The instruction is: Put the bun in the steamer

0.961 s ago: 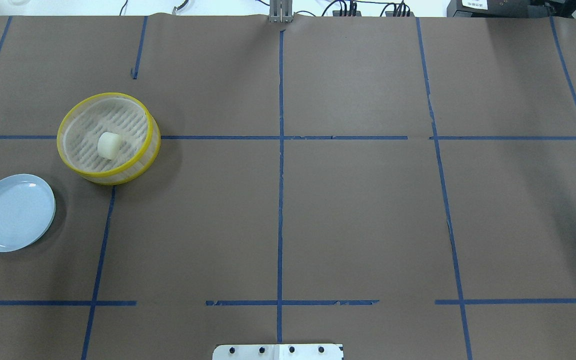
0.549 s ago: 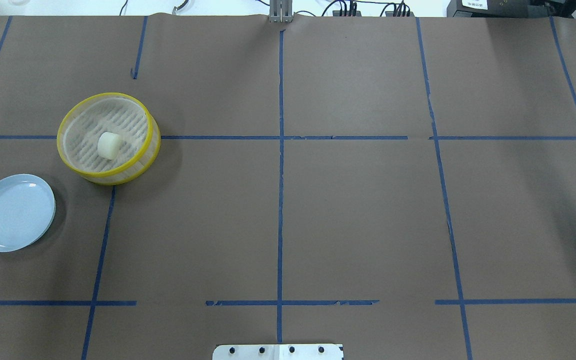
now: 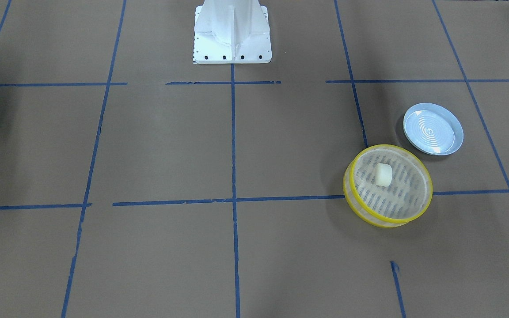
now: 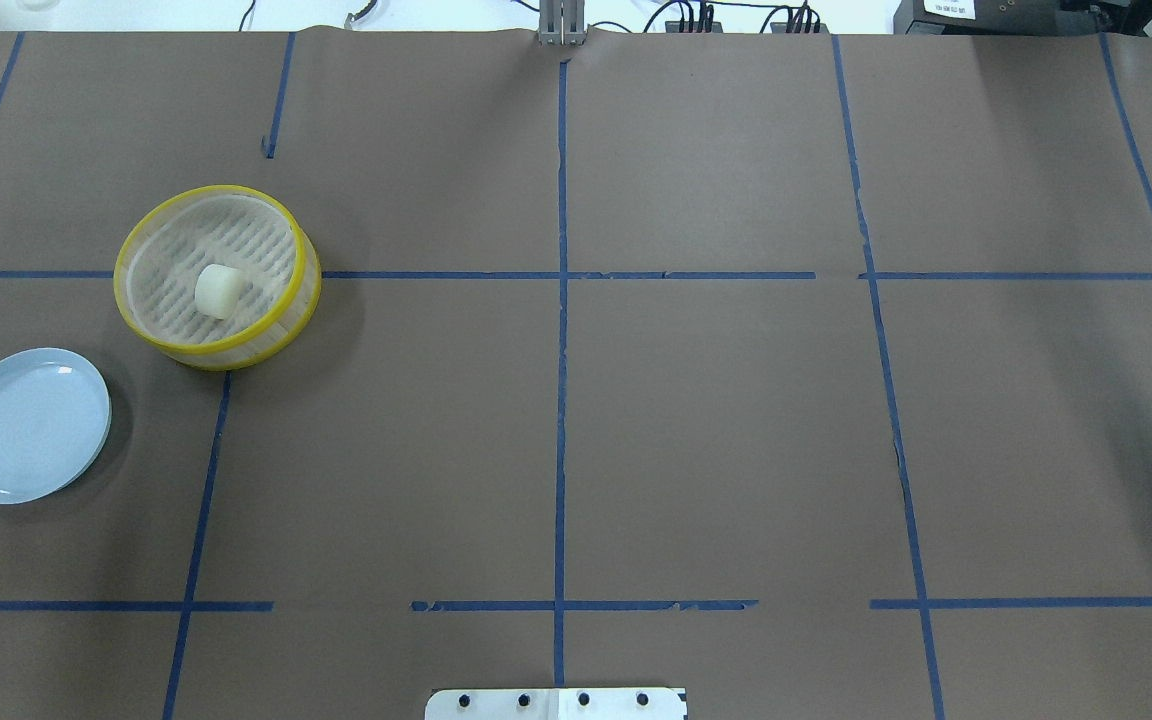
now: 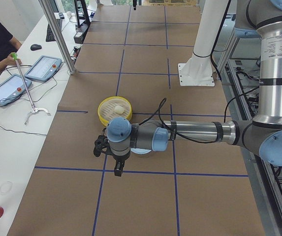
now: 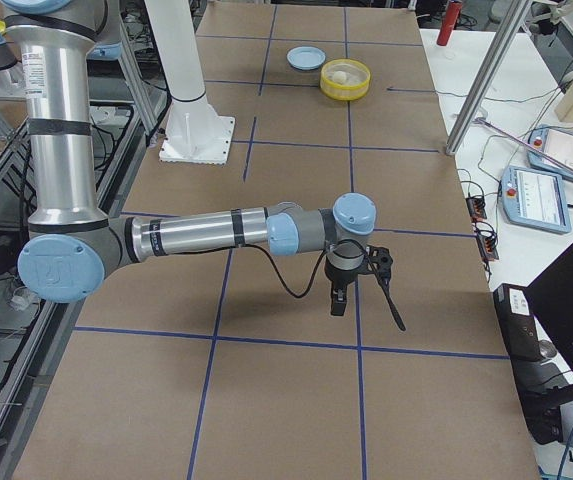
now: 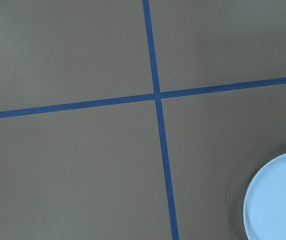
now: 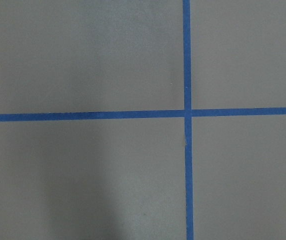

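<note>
The cream-white bun (image 4: 217,291) lies inside the round yellow-rimmed steamer (image 4: 271,342) on the table's left half. They also show in the front view, the bun (image 3: 383,174) in the steamer (image 3: 387,221), and far off in the right side view, the bun (image 6: 339,72) in the steamer (image 6: 338,92). My left gripper (image 5: 117,168) hangs over the table to the left of the steamer (image 5: 104,112), apart from it. My right gripper (image 6: 338,300) hangs far from it over the table's right end. Both show only in side views, so I cannot tell if they are open or shut.
A pale blue plate (image 4: 26,425) with nothing on it lies near the steamer, toward the robot and further left; it also shows in the front view (image 3: 433,129) and the left wrist view (image 7: 277,200). The robot's white base (image 3: 232,31) stands at the table's near edge. Blue tape lines cross the brown table.
</note>
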Available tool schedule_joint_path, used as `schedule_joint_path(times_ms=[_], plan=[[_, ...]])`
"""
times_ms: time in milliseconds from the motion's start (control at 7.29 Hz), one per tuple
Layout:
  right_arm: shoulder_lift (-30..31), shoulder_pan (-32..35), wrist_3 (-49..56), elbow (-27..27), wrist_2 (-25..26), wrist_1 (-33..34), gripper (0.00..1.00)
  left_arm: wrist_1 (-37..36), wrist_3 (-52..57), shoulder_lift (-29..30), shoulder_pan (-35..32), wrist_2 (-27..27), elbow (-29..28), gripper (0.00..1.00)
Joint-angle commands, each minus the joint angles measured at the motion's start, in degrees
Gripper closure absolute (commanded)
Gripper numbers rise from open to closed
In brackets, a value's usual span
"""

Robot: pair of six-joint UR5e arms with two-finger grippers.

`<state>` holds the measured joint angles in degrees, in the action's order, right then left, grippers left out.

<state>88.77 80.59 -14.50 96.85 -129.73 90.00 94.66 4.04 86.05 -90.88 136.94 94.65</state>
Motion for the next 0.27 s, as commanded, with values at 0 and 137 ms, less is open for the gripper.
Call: schedule_joint_path(times_ms=[0,137], plan=[[0.0,0.0,0.0,0.0,0.0,0.0,0.0,0.0,0.0,0.0,0.0,0.0,0.1,0.0],[0.0,0.0,0.0,0.0,0.0,0.0,0.0,0.0,0.0,0.1,0.0,0.0,0.1,0.0]])
